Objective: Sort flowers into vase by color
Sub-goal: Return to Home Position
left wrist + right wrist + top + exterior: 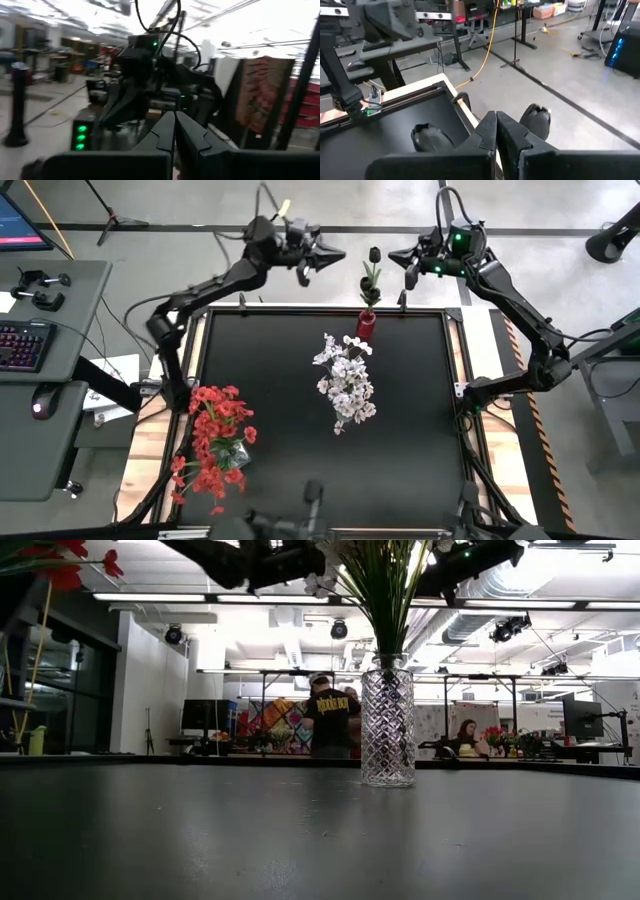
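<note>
In the high view a dark, near-black bloom stands upright on a leafy stem in a small red vase at the table's far edge. White blooms fill a clear cut-glass vase mid-table. Red blooms stand in a vase near the left near corner. My left gripper hovers shut beyond the far edge, left of the dark bloom. My right gripper hovers shut just right of it, and the dark bloom shows beside its fingers.
The black table top has a wooden rim. A desk with a keyboard stands to the left. People are in the room behind the table. Both arms reach over the far edge from the table's sides.
</note>
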